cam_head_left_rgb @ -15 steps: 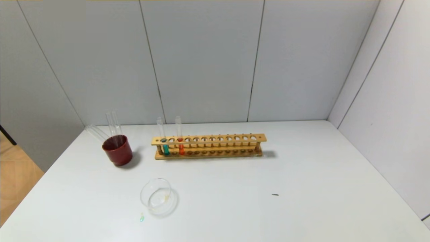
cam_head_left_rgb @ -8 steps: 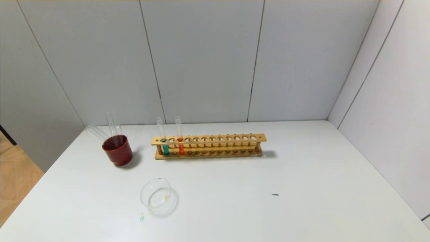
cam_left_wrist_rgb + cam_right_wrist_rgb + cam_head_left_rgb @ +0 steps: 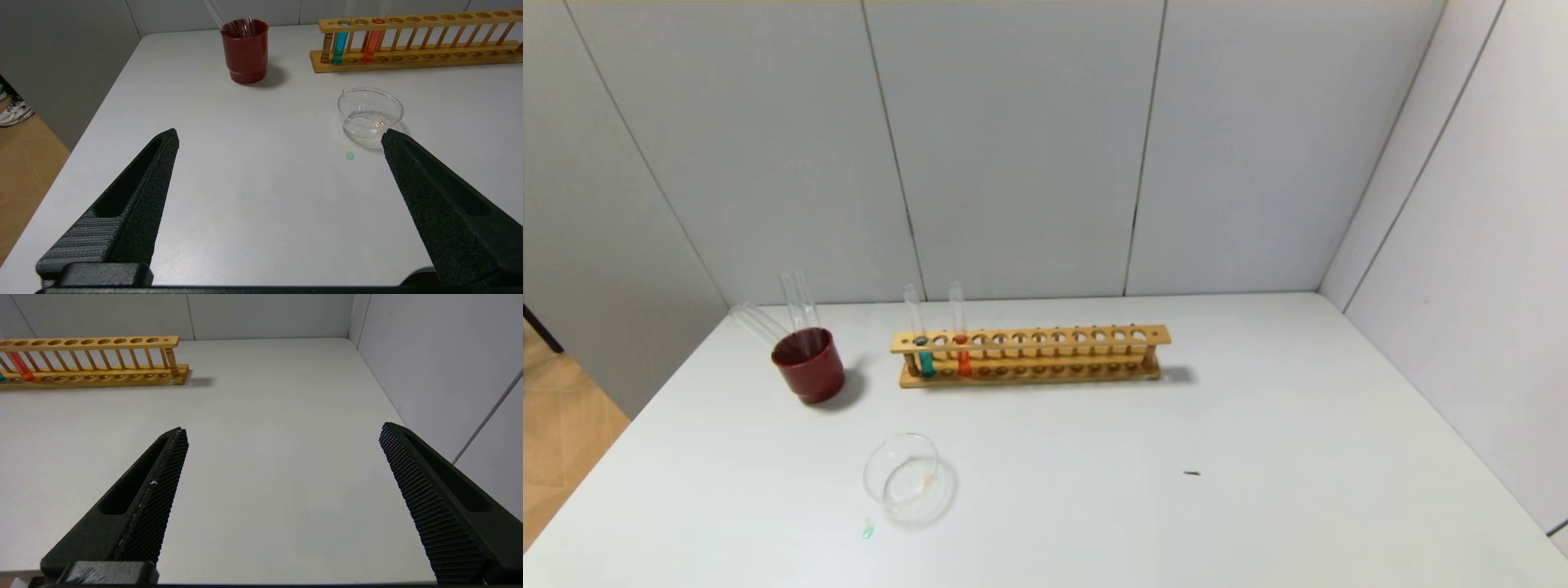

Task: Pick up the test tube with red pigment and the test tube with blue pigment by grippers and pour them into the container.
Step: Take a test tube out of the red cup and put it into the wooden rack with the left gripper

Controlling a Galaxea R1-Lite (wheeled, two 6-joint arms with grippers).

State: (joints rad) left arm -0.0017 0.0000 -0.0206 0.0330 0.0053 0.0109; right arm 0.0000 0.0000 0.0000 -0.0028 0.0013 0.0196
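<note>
both tubes (image 3: 339, 47) in rack, beyond open jaws

Nothing has shifted across the head view pictures. The rack (image 3: 1029, 356), cup (image 3: 808, 364) and glass dish (image 3: 903, 477) lie exactly as before.

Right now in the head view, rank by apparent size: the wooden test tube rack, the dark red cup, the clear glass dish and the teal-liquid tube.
1. Long wooden test tube rack.
2. Round clear glass dish.
3. Dark red opaque cup.
4. Slim glass tube with teal-blue liquid.
</note>
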